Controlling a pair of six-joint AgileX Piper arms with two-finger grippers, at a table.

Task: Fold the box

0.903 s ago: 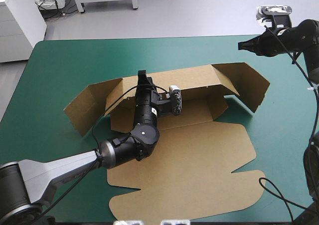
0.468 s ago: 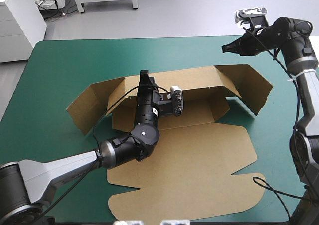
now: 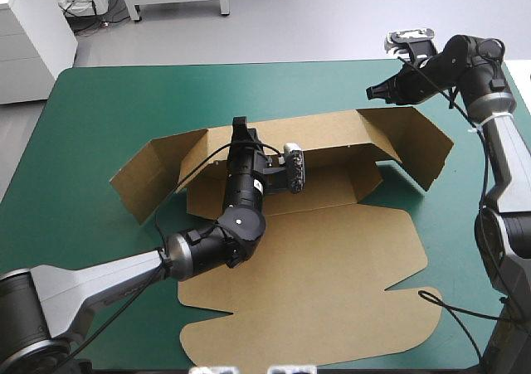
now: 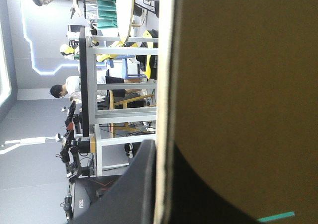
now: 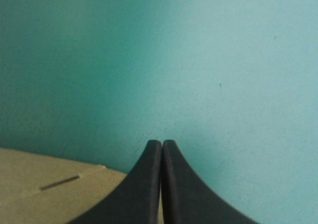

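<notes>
The brown box lies in the middle of the table, its big front panel flat and its far wall raised. Angled flaps stand at the left end and the right end. My left gripper is shut on the top edge of the far wall. In the left wrist view the board runs edge-on between the left gripper fingers. My right gripper hovers shut just beyond the right flap's far edge, holding nothing. In the right wrist view the right gripper points at the teal-green cover, with a corner of board beside it.
Bare teal-green cover stretches between the box's far wall and the table's far edge, and also along the left side. A white cabinet stands off the table's far left corner.
My right gripper has swung in from the table's far right corner toward the box's right flap. The left arm and the box have stayed put.
</notes>
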